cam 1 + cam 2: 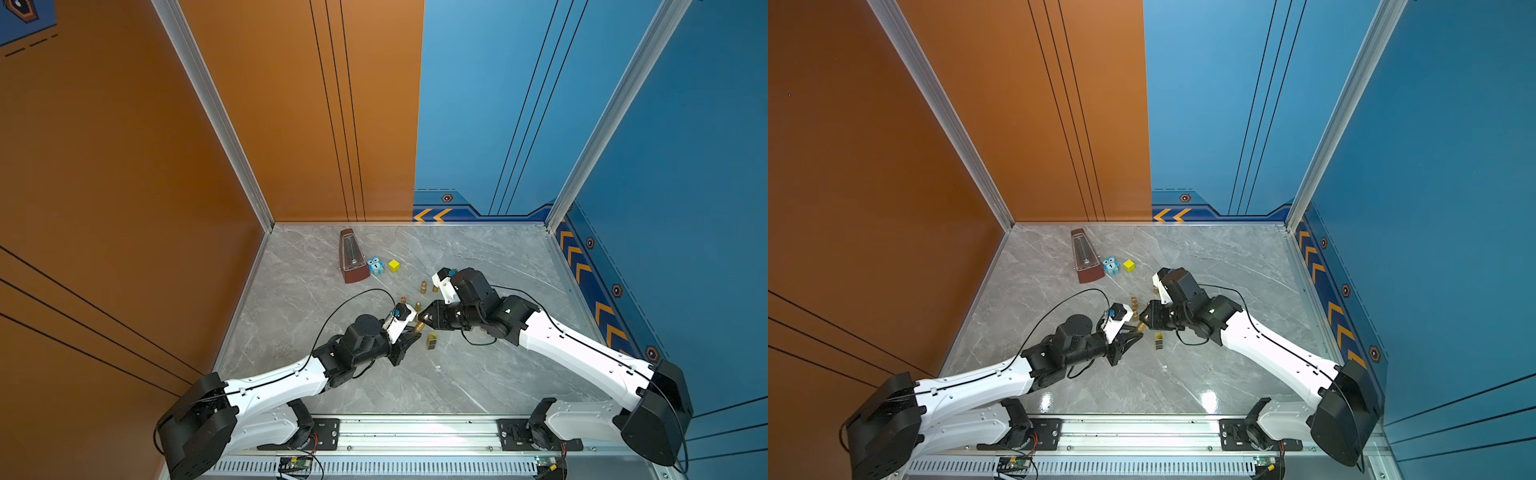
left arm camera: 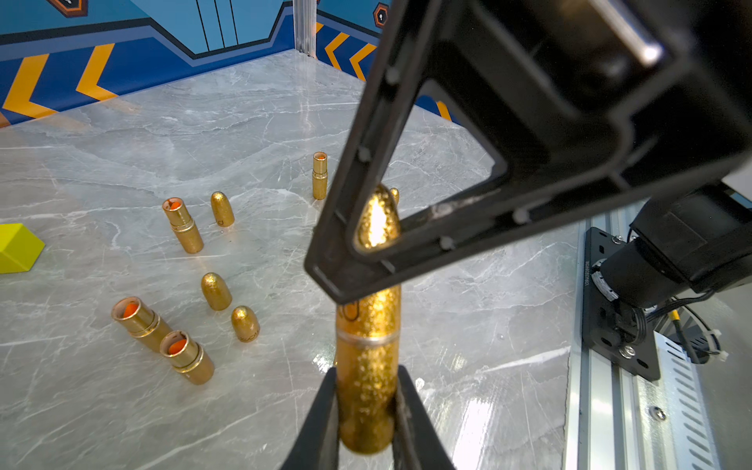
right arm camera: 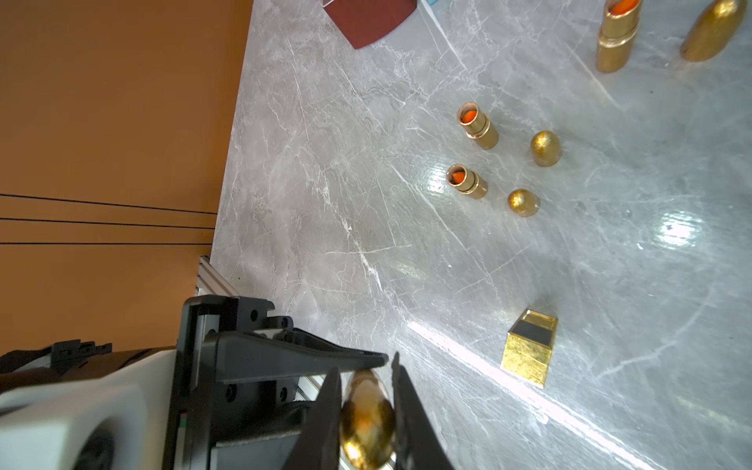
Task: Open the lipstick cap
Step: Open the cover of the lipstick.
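Observation:
A gold glitter lipstick (image 2: 368, 378) is held in the air between my two grippers, near the table's middle. My left gripper (image 2: 367, 380) is shut on its lower barrel. The rounded lipstick cap (image 2: 376, 228) sits on the barrel, with the seam ring showing just below it. My right gripper (image 3: 366, 378) is shut on that cap (image 3: 366, 419) from the opposite side. In both top views the lipstick (image 1: 419, 326) (image 1: 1140, 326) bridges the left gripper (image 1: 414, 331) and the right gripper (image 1: 423, 319), fingertip to fingertip.
Several opened gold lipsticks with orange cores (image 2: 183, 226) and loose bullet-shaped caps (image 2: 216, 291) stand on the marble table (image 1: 498, 266) beyond the grippers. A gold square box (image 1: 431, 340) lies just in front. A metronome (image 1: 353, 257), blue owl toy (image 1: 375, 266) and yellow cube (image 1: 394, 266) stand further back.

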Tool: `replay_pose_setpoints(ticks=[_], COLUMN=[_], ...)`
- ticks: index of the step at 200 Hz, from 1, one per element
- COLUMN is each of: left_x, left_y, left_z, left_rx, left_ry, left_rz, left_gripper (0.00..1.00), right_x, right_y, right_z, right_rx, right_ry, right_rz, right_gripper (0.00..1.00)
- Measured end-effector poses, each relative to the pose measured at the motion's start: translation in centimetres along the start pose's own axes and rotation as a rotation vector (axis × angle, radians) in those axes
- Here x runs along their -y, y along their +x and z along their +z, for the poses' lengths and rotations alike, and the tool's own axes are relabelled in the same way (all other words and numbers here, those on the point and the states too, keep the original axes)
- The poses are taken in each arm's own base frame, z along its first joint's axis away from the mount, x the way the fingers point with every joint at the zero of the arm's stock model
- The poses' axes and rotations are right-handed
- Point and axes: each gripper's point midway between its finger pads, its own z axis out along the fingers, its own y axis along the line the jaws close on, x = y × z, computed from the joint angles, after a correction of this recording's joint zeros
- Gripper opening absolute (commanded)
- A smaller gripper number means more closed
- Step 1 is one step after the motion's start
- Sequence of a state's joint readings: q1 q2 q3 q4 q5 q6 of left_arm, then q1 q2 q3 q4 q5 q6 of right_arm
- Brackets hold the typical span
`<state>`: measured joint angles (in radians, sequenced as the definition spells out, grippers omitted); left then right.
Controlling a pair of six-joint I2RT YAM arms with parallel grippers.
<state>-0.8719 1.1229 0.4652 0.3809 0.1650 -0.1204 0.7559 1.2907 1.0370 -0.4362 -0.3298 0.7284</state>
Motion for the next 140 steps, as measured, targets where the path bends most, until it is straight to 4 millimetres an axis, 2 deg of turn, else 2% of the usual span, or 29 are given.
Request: replay_pose_setpoints(ticks=[91, 123, 140], left_x=[0.4, 0.2, 0.1], left_y=[-1.2, 0.9, 1.3], left_z=[-0.2, -0.2, -0.3], left_rx=[0.046, -0.017, -0.029], left_ry=[0.013, 0.004, 0.003], left_rz=[0.010, -0.001, -0.003], left_gripper=[0.00, 0.00, 0.00], right_x=[-0.2, 1.8, 2.3], right_y=[-0.6, -2.9, -3.3], right_z=[-1.5, -3.2, -3.8], right_rx=[0.025, 0.114, 0.136], right_ry=[-0.027, 0.024, 0.037], right_rz=[0.009, 0.038, 0.039], right_gripper=[0.16, 0.18, 0.18])
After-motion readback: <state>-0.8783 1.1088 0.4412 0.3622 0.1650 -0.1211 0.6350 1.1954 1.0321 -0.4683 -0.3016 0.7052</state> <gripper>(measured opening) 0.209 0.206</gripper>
